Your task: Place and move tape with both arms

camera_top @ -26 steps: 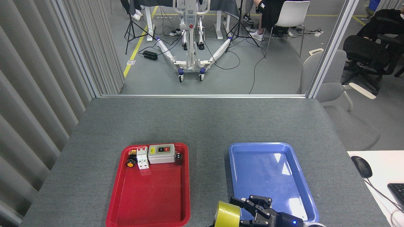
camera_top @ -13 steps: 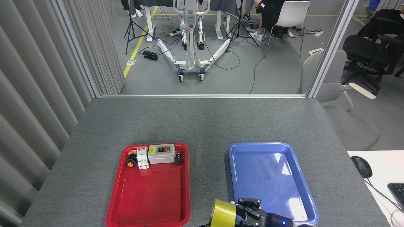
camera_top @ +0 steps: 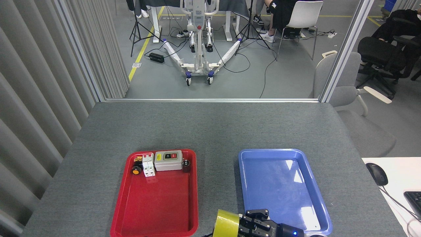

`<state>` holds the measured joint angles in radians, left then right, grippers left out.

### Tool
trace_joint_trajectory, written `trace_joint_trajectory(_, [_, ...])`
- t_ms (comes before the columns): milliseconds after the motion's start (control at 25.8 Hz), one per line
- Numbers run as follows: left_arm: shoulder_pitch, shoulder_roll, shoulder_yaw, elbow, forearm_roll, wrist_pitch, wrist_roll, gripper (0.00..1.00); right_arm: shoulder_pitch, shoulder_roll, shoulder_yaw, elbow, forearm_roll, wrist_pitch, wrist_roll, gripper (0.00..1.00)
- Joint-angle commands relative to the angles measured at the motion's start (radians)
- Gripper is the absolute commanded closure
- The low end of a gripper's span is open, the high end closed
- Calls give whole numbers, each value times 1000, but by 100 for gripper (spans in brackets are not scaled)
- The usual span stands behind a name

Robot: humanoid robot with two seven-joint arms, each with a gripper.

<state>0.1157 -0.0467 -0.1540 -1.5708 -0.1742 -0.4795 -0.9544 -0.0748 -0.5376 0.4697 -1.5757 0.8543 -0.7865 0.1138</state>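
Observation:
The tape, a yellow roll, shows at the bottom edge of the head view, over the strip of table between the two trays. My right gripper comes in from the lower right with its black fingers closed on the roll's right side. The roll's lower part is cut off by the frame edge. My left arm is out of view but for the black tip of its gripper at the bottom edge, by the roll's left side.
A red tray on the left holds a grey switch box, a white breaker and an orange-capped button at its far end. A blue tray lies on the right. A white desk with a mouse stands at the right edge.
My right gripper has carried the tape left and down toward the bottom edge of the view, off the blue tray's near corner.

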Motion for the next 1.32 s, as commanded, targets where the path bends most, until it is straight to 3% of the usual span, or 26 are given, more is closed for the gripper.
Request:
trace_joint_trajectory(0, [1, 5, 7, 2, 1, -2, 0, 100, 0, -1, 0, 0, 0, 1, -6, 71])
trace_joint_trajectory(271, [-4, -1, 11, 15, -1, -5, 3, 100, 0, -1, 0, 0, 0, 1, -6, 77])
trace_joint_trajectory(426, [-7, -1, 34, 31, 1, -7, 3, 49, 0, 1, 0, 0, 0, 1, -6, 77])
trace_joint_trajectory(503, [-11, 2, 37, 35, 12, -14, 2, 0, 0, 2, 0, 0, 0, 1, -8, 77])
trace_joint_trajectory(967, [-27, -10, 100, 74, 18, -62, 23, 0, -2, 44, -6, 0, 0, 1, -5, 77])
trace_joint_trajectory(1083, [-41, -10, 155, 94, -70, -60, 74, 0, -2, 61, -22, -6, 0, 1, -5, 78])
trace_joint_trajectory(1199, [-96, -12, 249, 127, -212, -62, 236, 0, 13, 70, -120, -12, -1, 1, -3, 78])
trace_joint_trajectory(1277, [-140, 1, 310, 163, -392, -74, 510, 0, 26, 74, -218, -9, -1, 1, 9, 78])
